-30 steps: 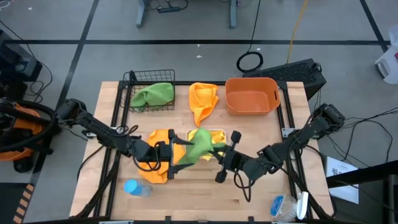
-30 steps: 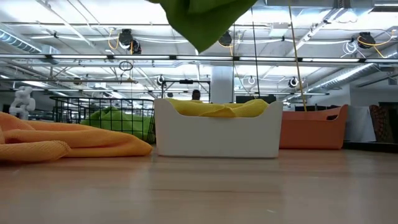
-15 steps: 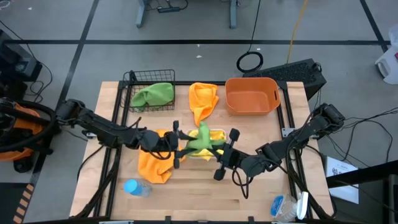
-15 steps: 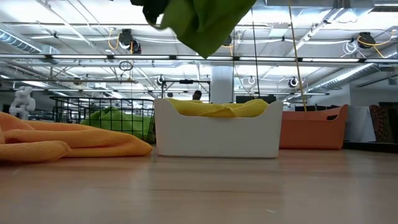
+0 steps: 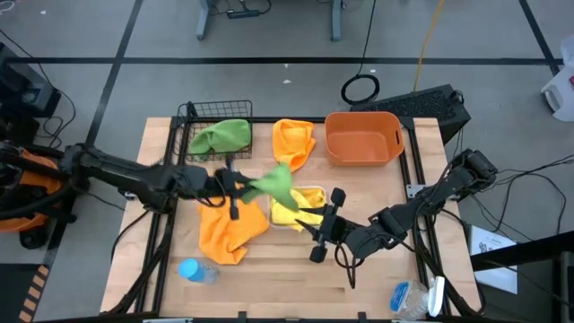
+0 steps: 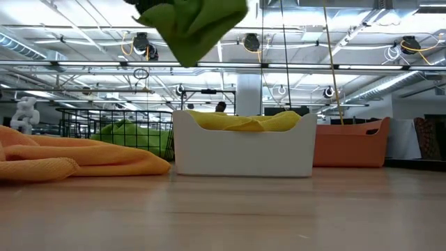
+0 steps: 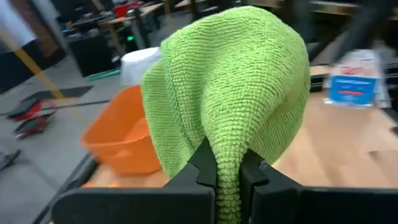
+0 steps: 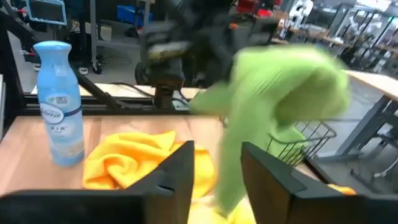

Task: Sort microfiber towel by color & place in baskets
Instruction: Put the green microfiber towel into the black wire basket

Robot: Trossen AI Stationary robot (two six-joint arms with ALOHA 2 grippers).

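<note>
Left tool [image 5: 235, 187] clenched on a green towel [image 5: 273, 183], lifted above the table [image 5: 377, 269] just left of the white tray [image 5: 316, 190]. Far left, the black wire basket [image 5: 199, 114] has another green towel [image 5: 221, 135] in it; an orange towel [image 5: 229, 233] lies near-left on the table. Yellow towel [image 5: 289, 212] sits in the tray, a second orange towel [image 5: 294, 144] behind it. Orange tub [image 5: 362, 136] stands far right. Right tool [image 5: 319, 227], fingers parted and released, sits just right of the tray.
</note>
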